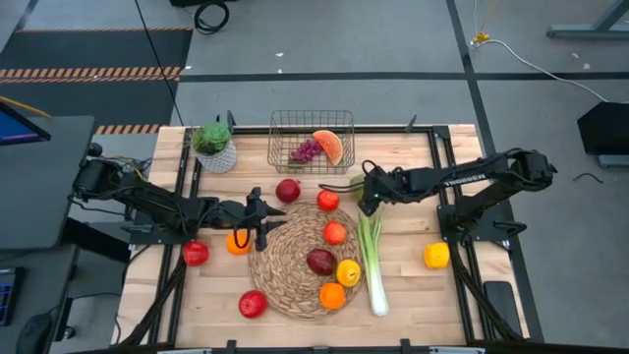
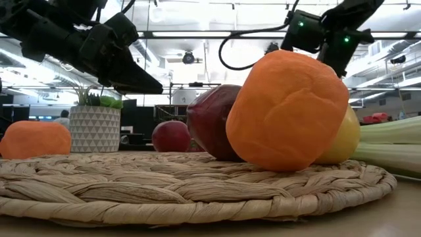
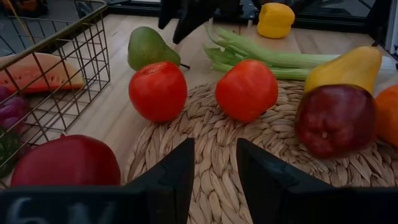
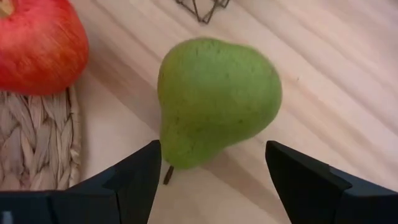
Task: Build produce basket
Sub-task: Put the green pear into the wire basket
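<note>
The wire basket [image 1: 311, 141] stands at the table's far edge and holds a watermelon slice [image 1: 329, 146] and purple grapes [image 1: 306, 150]. A green pear [image 4: 214, 102] lies on its side on the wood between the basket and the woven mat [image 1: 300, 285]. My right gripper [image 4: 214, 186] hangs open just above the pear, one finger on either side of it, touching nothing. My left gripper [image 3: 214, 174] is open over the mat's left edge with nothing between its fingers. Red apples [image 3: 157, 90], a dark apple [image 3: 336, 118], an orange [image 1: 332, 295] and a yellow fruit [image 1: 348, 272] rest on the mat.
A leek [image 1: 371, 258] lies along the mat's right side. A potted plant [image 1: 216, 147] stands left of the basket. Loose on the wood are a dark red apple [image 1: 288, 190], a red one [image 1: 196, 253], an orange [image 1: 238, 243], another red apple [image 1: 253, 304] and a yellow fruit [image 1: 436, 256].
</note>
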### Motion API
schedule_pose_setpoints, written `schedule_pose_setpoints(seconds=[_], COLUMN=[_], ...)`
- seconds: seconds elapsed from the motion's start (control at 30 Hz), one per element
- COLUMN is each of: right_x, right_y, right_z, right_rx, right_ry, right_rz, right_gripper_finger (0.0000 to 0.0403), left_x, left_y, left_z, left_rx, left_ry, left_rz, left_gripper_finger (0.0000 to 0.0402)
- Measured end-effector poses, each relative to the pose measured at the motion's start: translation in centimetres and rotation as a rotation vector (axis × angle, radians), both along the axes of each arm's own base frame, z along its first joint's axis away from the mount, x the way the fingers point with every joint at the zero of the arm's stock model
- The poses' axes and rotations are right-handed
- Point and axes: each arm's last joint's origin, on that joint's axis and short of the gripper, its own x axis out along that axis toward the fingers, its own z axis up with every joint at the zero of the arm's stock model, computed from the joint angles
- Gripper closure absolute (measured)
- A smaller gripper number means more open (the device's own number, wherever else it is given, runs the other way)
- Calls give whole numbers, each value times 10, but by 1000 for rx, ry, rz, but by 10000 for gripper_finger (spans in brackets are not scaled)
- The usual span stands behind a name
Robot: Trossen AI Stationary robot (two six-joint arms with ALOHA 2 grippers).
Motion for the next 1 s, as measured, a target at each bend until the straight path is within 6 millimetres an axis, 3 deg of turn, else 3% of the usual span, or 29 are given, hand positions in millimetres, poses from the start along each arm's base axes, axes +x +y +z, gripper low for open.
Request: schedule_pose_setpoints(seconds=[0.3, 1.0], right_x=[0, -9], right_y=[11, 6], right_z=[-8, -28], right_rx=[96, 142], right_ry=[-70, -149], right_rz=[-16, -110], right_gripper_finger=[104, 138], left_x=[0, 0], left_y=[0, 0], left_z=[0, 0], left_rx=[0, -15], left_ry=[3, 3], left_rz=[0, 6], left_gripper_finger=[276, 276])
